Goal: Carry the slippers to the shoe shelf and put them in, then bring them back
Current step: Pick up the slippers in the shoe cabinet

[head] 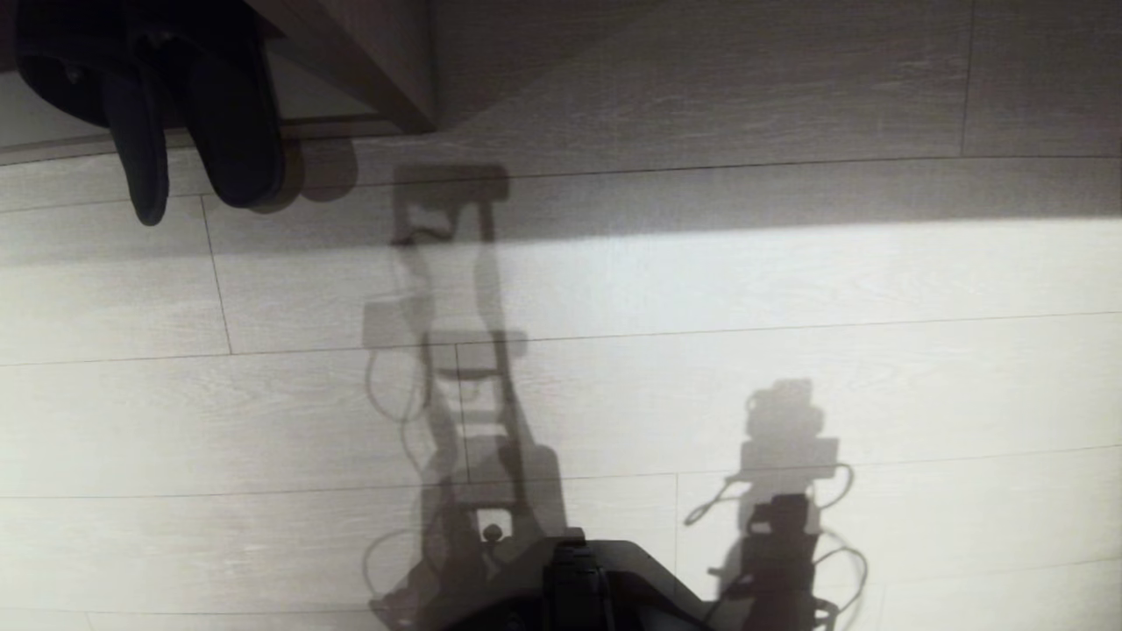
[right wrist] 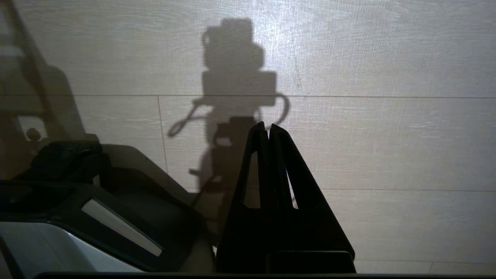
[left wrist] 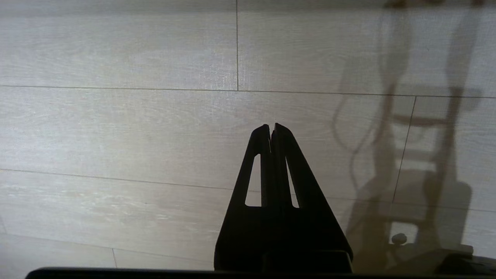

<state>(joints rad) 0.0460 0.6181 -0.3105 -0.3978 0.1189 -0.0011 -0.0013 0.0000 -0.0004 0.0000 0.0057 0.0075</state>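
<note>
Slippers (head: 202, 131), dark pair at my head view's upper left, toes overhanging shoe shelf (head: 368, 79) edge, left gripper (left wrist: 271, 128) pressed together over floor (left wrist: 116, 135), right gripper (right wrist: 267, 128) likewise closed, empty.

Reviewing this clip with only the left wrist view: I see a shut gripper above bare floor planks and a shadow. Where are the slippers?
Observer: In the head view, the slippers lie side by side at the far left, toes pointing toward the robot.
Operator: Are they inside the shoe shelf?
Observer: Their heel ends are at the foot of a wooden unit and the toes stick out over the floor. I cannot tell if that unit is the shelf.
Operator: And the other arm?
Observer: The right gripper is shut with nothing in it, low beside the robot's base.
</note>
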